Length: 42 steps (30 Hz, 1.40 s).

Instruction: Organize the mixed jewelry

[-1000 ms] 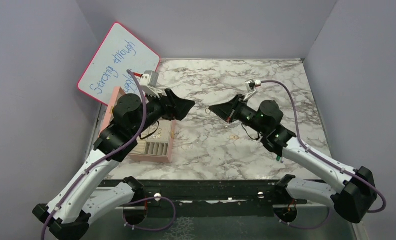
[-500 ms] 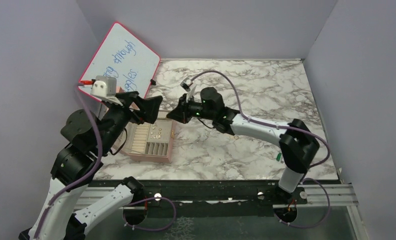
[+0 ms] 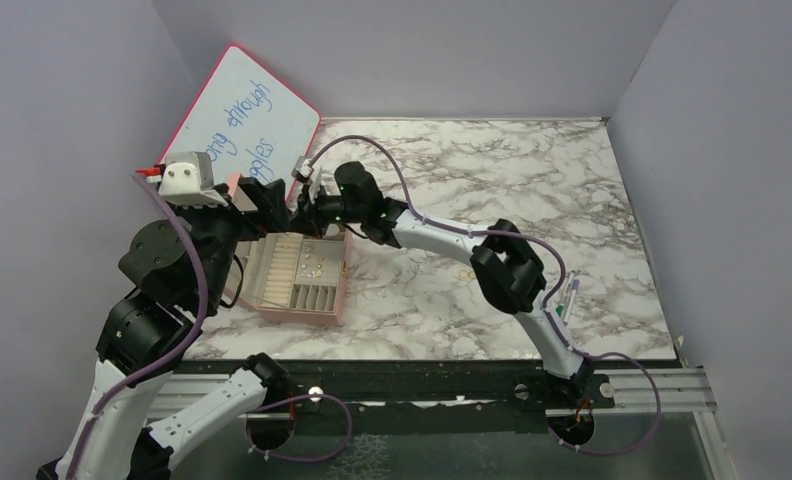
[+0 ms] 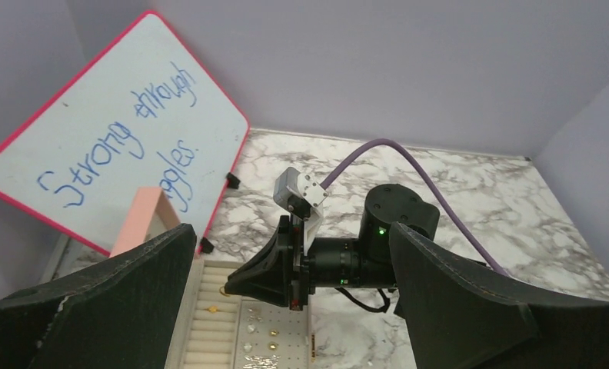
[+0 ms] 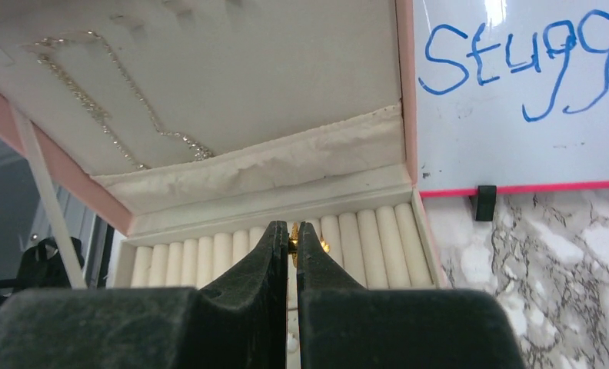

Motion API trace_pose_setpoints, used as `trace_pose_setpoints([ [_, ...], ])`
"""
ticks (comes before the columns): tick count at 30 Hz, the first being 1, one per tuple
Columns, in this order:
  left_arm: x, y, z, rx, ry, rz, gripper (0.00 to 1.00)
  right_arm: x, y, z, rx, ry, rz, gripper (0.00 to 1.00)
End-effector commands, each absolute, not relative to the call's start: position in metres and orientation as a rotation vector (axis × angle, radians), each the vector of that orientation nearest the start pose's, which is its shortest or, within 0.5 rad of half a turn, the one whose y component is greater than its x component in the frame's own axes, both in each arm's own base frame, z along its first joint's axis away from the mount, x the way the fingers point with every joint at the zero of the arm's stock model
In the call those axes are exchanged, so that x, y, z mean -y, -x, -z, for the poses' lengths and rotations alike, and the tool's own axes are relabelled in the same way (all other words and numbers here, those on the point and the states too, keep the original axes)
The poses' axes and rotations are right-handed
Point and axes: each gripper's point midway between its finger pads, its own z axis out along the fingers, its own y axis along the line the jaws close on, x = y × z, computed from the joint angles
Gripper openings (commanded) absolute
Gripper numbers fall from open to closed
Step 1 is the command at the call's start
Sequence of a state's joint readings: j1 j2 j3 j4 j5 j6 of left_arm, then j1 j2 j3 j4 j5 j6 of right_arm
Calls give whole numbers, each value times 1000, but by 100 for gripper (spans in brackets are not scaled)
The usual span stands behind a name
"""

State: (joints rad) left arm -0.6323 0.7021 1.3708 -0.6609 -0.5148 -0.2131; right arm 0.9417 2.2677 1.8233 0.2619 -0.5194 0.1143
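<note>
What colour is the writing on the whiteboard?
Blue. The whiteboard shows best in the left wrist view.

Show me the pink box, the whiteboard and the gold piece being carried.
pink box [image 3: 297,314]: top view, front wall.
whiteboard [image 4: 78,115]: left wrist view, white face.
gold piece [image 5: 294,233]: right wrist view, its visible sliver.

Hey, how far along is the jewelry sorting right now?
Done: several small gold pieces sit in the open pink box. In hand: the right gripper is shut on a gold ring above the ring rolls; the left gripper hangs open, empty. Left: seating this ring. What remains on the marble table is too small to tell.
</note>
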Motion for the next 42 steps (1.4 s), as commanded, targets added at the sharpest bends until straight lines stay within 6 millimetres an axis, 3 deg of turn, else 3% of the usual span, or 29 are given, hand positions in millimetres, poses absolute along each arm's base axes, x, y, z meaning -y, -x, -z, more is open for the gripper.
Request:
trace_pose_setpoints([
  [1,30,-215,-450,-1549,160,112,96,-595,-298,-163,-1479,1266,-1207,3],
  [9,22,-218,-450,-1533,179,53,96,-609,-282,-129,-1454,1386,-1220,3],
  [18,24,-219,-445,-1543,164,50,96,-618,-292,-114,-1472,1361,-1132,3],
  [42,27,-223,-432,-1570,155,31,97,-610,-310,-137,-1447,1206,-1054,1],
])
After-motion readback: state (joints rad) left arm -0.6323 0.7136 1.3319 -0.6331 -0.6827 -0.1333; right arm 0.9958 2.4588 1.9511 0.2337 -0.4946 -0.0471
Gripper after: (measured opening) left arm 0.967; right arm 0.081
